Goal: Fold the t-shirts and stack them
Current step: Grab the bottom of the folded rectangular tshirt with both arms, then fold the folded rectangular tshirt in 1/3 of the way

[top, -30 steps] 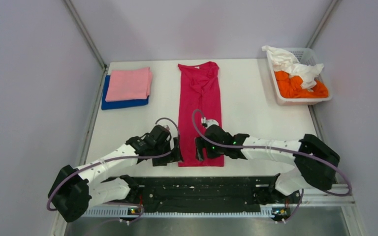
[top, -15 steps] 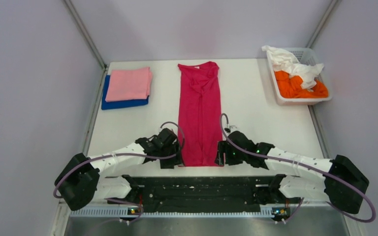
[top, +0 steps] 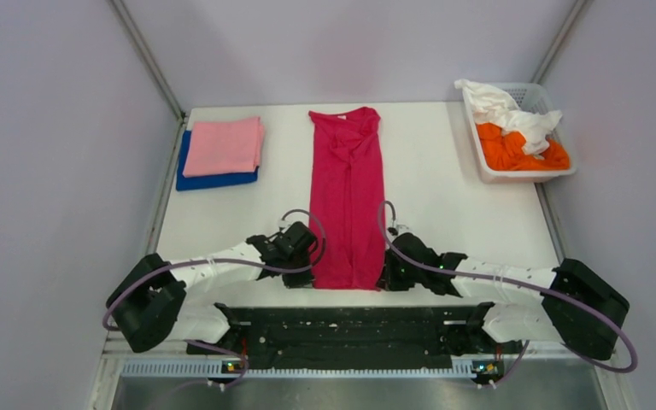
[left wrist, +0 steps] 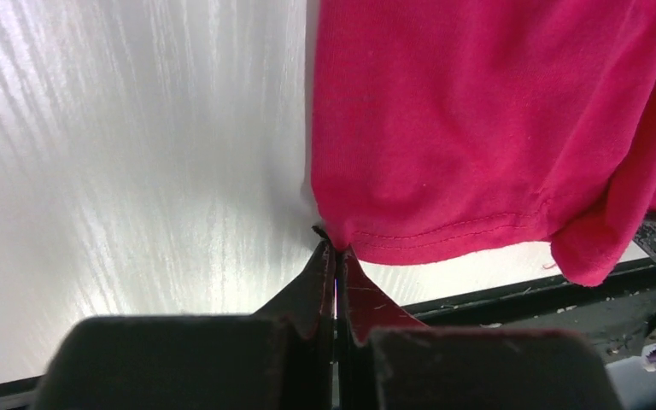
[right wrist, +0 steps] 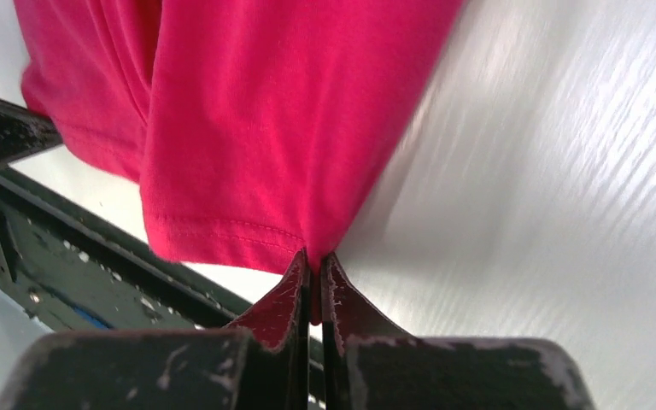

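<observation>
On the table, left pincer and right pincer, seemingly closed tight, pinch the magenta-red t-shirt by its hem.

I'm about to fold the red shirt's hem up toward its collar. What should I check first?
1. Left gripper shut on near-left hem corner of magenta shirt: ok.
2. Right gripper shut on near-right hem corner: ok.
3. All cloth layers caught in each pinch: cannot tell.
4. Shirt lies as a straight narrow strip: ok.
5. Folded pink shirt lies apart from the strip: ok.
</observation>
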Controlling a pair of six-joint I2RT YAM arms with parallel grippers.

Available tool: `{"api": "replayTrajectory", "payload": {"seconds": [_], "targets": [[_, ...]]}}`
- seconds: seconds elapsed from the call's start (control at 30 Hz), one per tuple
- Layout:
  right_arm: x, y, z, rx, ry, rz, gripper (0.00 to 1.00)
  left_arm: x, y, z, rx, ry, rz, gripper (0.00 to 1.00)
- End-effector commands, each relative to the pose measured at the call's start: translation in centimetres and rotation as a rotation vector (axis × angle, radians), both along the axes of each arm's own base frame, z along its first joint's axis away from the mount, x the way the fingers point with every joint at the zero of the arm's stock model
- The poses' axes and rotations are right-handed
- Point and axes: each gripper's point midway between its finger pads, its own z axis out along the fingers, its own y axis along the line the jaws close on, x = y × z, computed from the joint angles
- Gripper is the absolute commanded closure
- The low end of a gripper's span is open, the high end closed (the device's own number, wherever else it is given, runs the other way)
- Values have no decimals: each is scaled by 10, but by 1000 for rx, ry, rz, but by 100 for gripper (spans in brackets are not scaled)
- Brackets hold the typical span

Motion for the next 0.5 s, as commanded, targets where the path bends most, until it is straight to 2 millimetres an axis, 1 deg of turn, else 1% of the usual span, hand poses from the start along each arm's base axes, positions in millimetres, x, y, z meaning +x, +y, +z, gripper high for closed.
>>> {"api": "replayTrajectory", "payload": {"seconds": [0.0, 0.07, 0.1, 0.17, 0.3, 0.33, 0.4, 0.47], "targets": [[-32, -12, -3, -30, 71, 30, 100, -12, 11, 4, 22, -38, 22, 100], [-40, -11, 3, -1, 82, 32, 100, -16, 6, 12, -24, -50, 9, 100], [-41, -9, 8, 27, 78, 31, 100, -16, 3, 17, -47, -61, 4, 100], [-36, -6, 17, 53, 49, 21, 100, -11, -4, 29, -87, -95, -15, 100], [-14, 3, 41, 48, -44, 32, 100, 13, -21, 57, -126, -194, -35, 100], [-4, 8, 51, 55, -67, 34, 100, 20, -24, 63, -118, -218, -36, 100], [15, 12, 64, 60, -101, 26, 100, 38, -28, 76, -100, -263, -36, 100], [38, 16, 77, 70, -137, 23, 100, 61, -28, 88, -91, -299, -19, 100]]}}
